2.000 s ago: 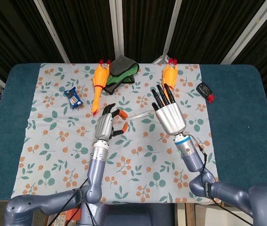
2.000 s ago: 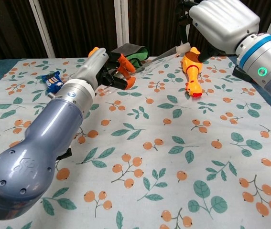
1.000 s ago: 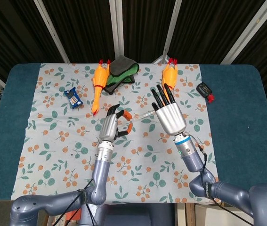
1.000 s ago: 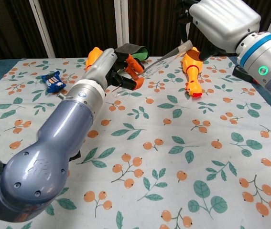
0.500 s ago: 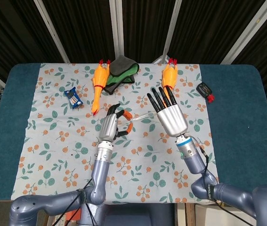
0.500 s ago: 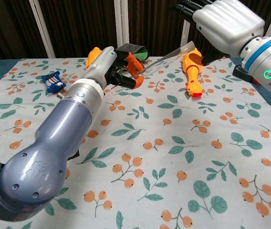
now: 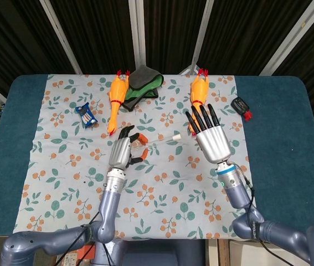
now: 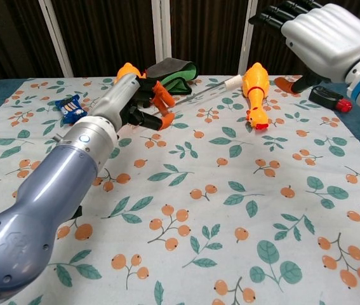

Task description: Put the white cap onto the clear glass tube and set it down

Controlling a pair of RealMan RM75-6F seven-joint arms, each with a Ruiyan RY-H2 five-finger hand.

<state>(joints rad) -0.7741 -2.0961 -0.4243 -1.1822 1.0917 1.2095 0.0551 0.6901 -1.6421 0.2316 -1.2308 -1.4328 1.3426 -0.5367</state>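
The clear glass tube (image 7: pixel 159 138) stretches rightward from my left hand (image 7: pixel 124 149), which pinches its left end between orange-tipped fingertips (image 8: pixel 160 96). The white cap (image 7: pixel 177 135) sits on the tube's right end. In the chest view the tube (image 8: pixel 199 93) slants up to the right, the cap (image 8: pixel 233 81) just left of a rubber chicken. My right hand (image 7: pixel 213 139) is to the right of the cap, apart from it, fingers spread and holding nothing. In the chest view this right hand (image 8: pixel 326 38) hovers high at the upper right.
Two orange rubber chickens (image 7: pixel 116 100) (image 7: pixel 199 88) lie at the back of the floral cloth (image 7: pixel 162 205), with a grey-green pouch (image 7: pixel 142 80) between them. A blue packet (image 7: pixel 85 114) lies at the left. A black and red key fob (image 7: pixel 241 105) rests on the blue table at the right.
My right hand has come off the tube's capped end and drawn away to the right. The left hand has shifted slightly left and down, still holding the tube.
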